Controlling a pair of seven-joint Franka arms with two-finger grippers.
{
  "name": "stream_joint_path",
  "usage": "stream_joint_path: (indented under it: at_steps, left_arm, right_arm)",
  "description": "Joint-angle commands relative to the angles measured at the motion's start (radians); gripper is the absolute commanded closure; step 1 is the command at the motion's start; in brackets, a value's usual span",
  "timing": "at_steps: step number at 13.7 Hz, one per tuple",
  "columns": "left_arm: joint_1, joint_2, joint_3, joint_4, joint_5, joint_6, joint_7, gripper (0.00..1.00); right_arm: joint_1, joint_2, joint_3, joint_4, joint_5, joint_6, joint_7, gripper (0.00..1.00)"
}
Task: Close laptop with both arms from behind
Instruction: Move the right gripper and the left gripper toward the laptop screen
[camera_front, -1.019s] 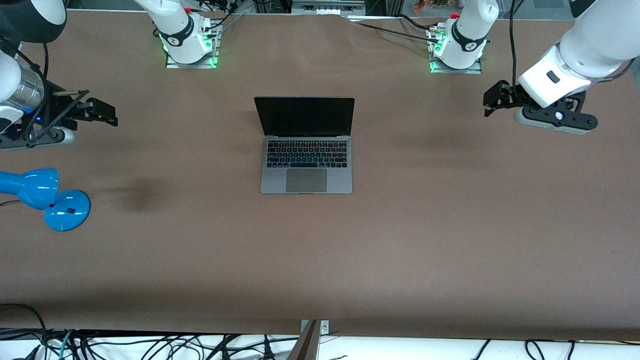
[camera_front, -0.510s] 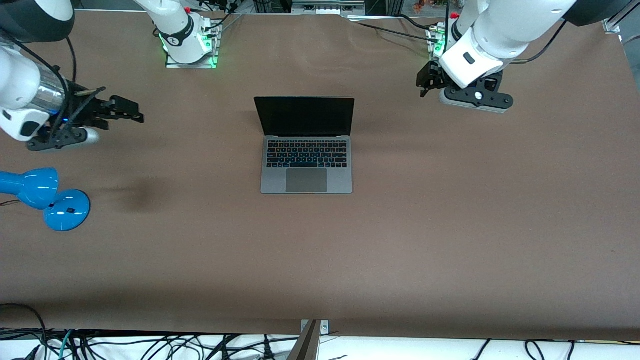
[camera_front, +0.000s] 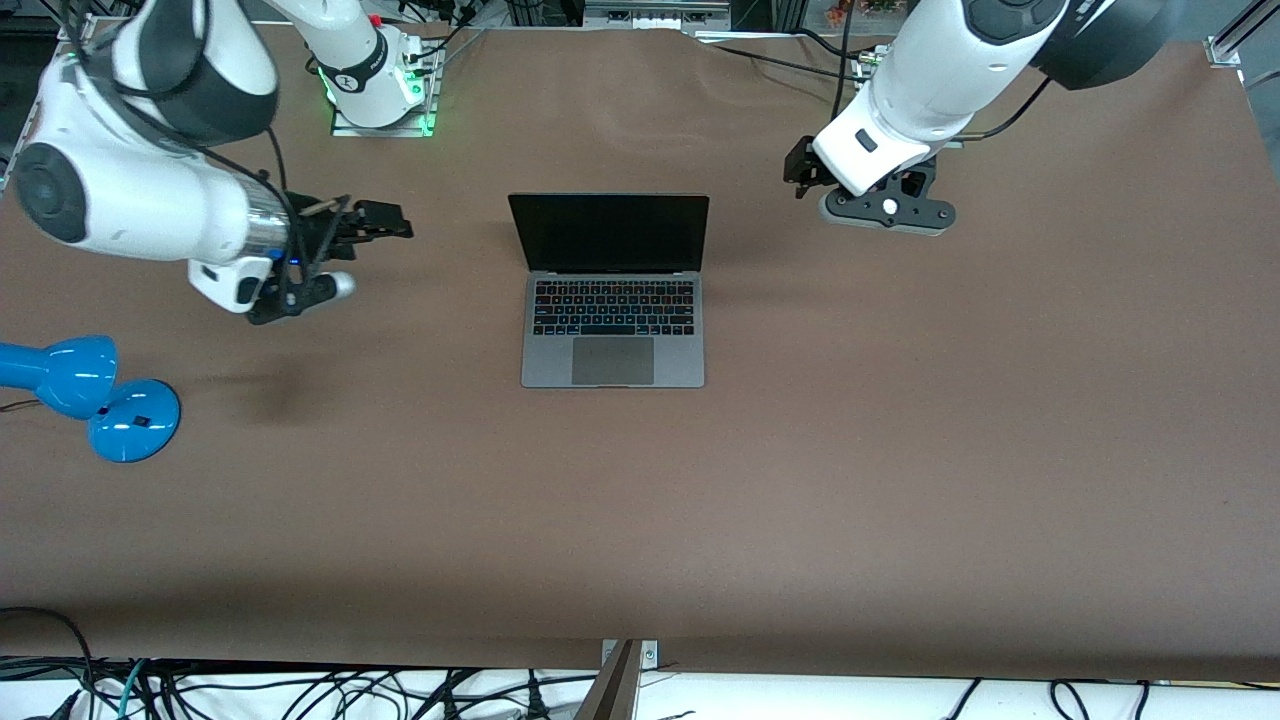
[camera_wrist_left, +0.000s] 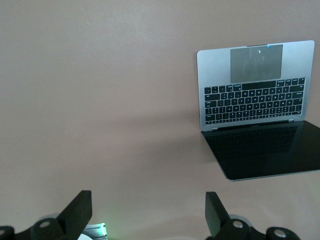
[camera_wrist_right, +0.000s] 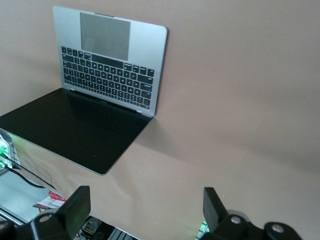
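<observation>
In the front view, the laptop (camera_front: 612, 290) sat open at mid-desk (camera_front: 900, 450), its black screen upright and facing the camera. Within the last second both arms had swung in from the desk's ends. The left gripper (camera_front: 800, 172) now hung over the desk beside the lid's edge toward the left arm's end, and the right gripper (camera_front: 385, 221) had crossed from near the blue lamp (camera_front: 85, 395) to hover toward the other edge. Neither touched the laptop.

The left wrist view showed its jaws wide apart, fingers (camera_wrist_left: 77, 212) framing bare desk, with the laptop (camera_wrist_left: 255, 95) off to one side.

The right wrist view likewise showed jaws apart, holding nothing, fingers (camera_wrist_right: 75, 207) clear of the screen (camera_wrist_right: 75, 127).

This looked like the approach phase: the lid remained fully raised, and each arm probably needed to get round the screen's back before pushing.
</observation>
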Motion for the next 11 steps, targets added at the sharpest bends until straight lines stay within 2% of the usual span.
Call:
stream_joint_path:
  at_steps: [1,2,3,4,5,6,7,10,11]
  left_arm:
    - [0.001,0.004,-0.028,0.007,-0.057,0.003,-0.079,0.04]
    - [0.001,0.005,-0.060,0.003,-0.059,0.003,-0.114,0.14]
    - [0.001,0.013,-0.086,-0.005,-0.057,0.004,-0.143,0.40]
    - [0.001,0.016,-0.102,-0.007,-0.059,0.006,-0.150,0.64]
    - [0.001,0.017,-0.114,-0.008,-0.059,0.007,-0.150,0.70]
    - [0.001,0.025,-0.123,-0.008,-0.060,0.006,-0.150,0.85]
    - [0.001,0.030,-0.139,-0.008,-0.074,0.006,-0.150,1.00]
    - [0.001,0.042,-0.151,-0.014,-0.106,0.006,-0.183,1.00]
    - [0.001,0.045,-0.180,-0.016,-0.108,0.010,-0.231,1.00]
  right_arm:
    - [0.048,0.004,-0.005,-0.014,0.017,0.029,0.067,0.00]
    - [0.080,0.010,-0.005,-0.014,0.017,0.045,0.163,0.01]
    - [0.125,0.019,-0.005,-0.013,0.017,0.063,0.264,0.02]
    - [0.157,0.030,-0.005,-0.011,0.017,0.078,0.381,0.12]
    - [0.194,0.040,-0.005,-0.011,0.018,0.091,0.461,0.22]
    - [0.221,0.047,-0.003,-0.011,0.018,0.095,0.507,0.34]
    - [0.240,0.060,-0.005,-0.011,0.018,0.094,0.541,0.39]
    - [0.255,0.077,0.007,-0.013,0.018,0.045,0.612,0.47]
    - [0.255,0.079,0.019,-0.013,0.018,0.018,0.616,0.52]
